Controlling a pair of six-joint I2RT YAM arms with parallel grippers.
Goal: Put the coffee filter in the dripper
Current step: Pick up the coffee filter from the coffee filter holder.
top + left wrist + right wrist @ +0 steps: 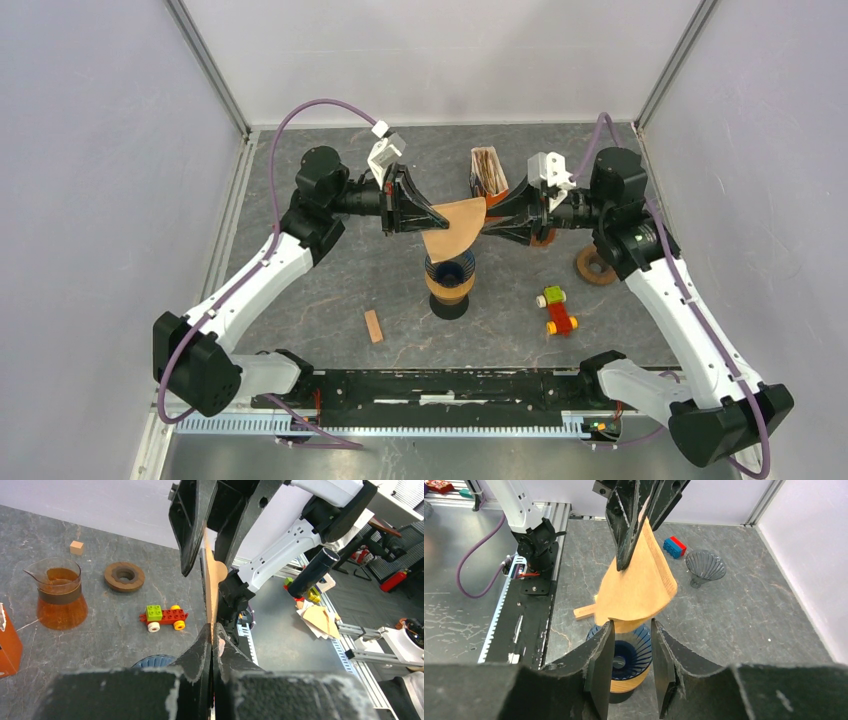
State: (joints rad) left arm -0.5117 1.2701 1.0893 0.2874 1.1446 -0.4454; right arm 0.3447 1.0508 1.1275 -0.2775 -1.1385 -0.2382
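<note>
Firmly shut, the left gripper pinches the coffee filter, a tan paper cone pressed flat, in the air above the middle of the table. The right gripper has its jaws apart on either side of the upper corner of the filter's wide edge. The filter's narrow end is in the left gripper, its wide edge slanting down, with the blue ribbed dripper just below. A glass jug holds amber liquid.

1. A robotics lab: white panel walls on metal posts enclose the grey surface.
2. Purple cables run along bolted arms; a fire extinguisher stands outside the enclosure.
</note>
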